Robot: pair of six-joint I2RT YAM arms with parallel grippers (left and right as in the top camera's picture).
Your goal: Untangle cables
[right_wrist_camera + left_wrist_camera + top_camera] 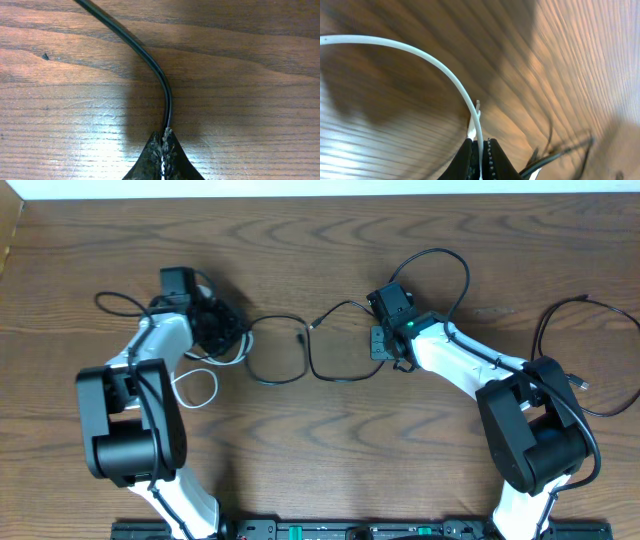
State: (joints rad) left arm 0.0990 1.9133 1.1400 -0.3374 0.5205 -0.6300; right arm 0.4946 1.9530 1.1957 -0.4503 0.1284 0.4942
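Observation:
The white cable (432,61) arcs across the left wrist view and runs down into my left gripper (480,146), which is shut on it. From overhead, a loop of the white cable (213,387) lies beside the left arm, with my left gripper (236,335) at the table's left centre. The black cable (142,56) curves down into my right gripper (165,134), shut on it just above the wood. Overhead, the black cable (340,378) lies in two loops between the arms, and my right gripper (383,350) is at the right end of them.
A thicker black arm wire arches above the right arm (448,260), and a separate loose cable loops at the far right (590,305). Another wire curls left of the left arm (112,302). The wooden table (320,450) ends at a pale strip along the top.

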